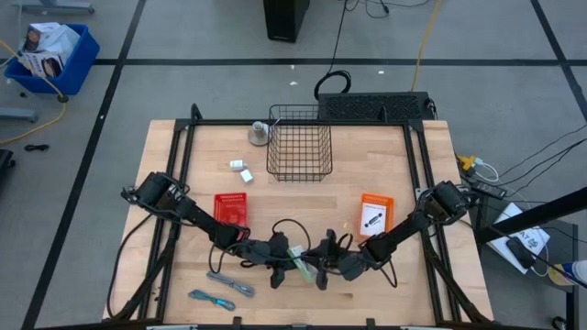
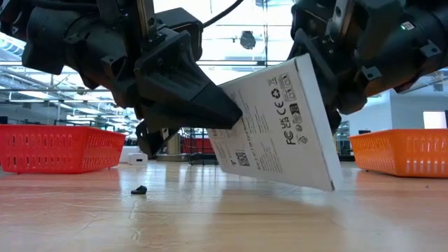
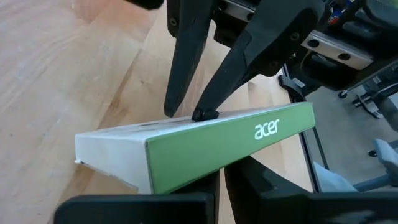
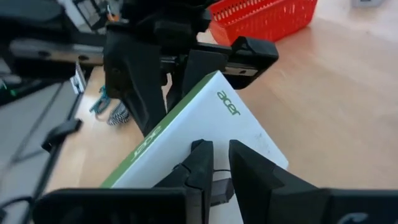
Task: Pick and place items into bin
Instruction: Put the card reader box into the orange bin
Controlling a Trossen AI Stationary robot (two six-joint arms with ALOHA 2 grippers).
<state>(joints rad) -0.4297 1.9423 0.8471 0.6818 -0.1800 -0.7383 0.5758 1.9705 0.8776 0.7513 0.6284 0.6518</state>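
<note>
A flat white printed packet with a green "acer" edge (image 1: 298, 261) (image 2: 280, 126) stands tilted on edge near the table's near edge, between both grippers. My left gripper (image 1: 284, 261) (image 3: 221, 186) is at its left and looks shut. My right gripper (image 1: 318, 268) (image 4: 217, 165) is at its right, its fingers drawn together. Two tiny white blocks (image 1: 240, 168) lie left of the wire bin (image 1: 300, 142). The grey strip (image 1: 231, 284) and the teal-blue cord (image 1: 211, 298) lie flat near the near edge. My left gripper meets the packet's left end (image 2: 231, 115), coming slanting down from the table's left. The packet hides the place of contact in the wrist view, so pinch or press cannot be told. The packet sits tilted, its lower corner (image 2: 330, 186) down at the tabletop. My right gripper comes slanting down from the right. Its two fingertips (image 3: 200, 115) meet on the packet's upper long edge (image 3: 217, 114), where white face and green side join. The fingers lie across that edge. Whether they pinch something thin or only press, I cannot tell.
A red basket (image 1: 231, 209) stands left of centre and an orange basket (image 1: 375, 213) right of centre. A round grey object (image 1: 260, 134) sits beside the bin's left side. A small dark bit (image 2: 139, 190) lies on the wood. Black cables loop behind the grippers.
</note>
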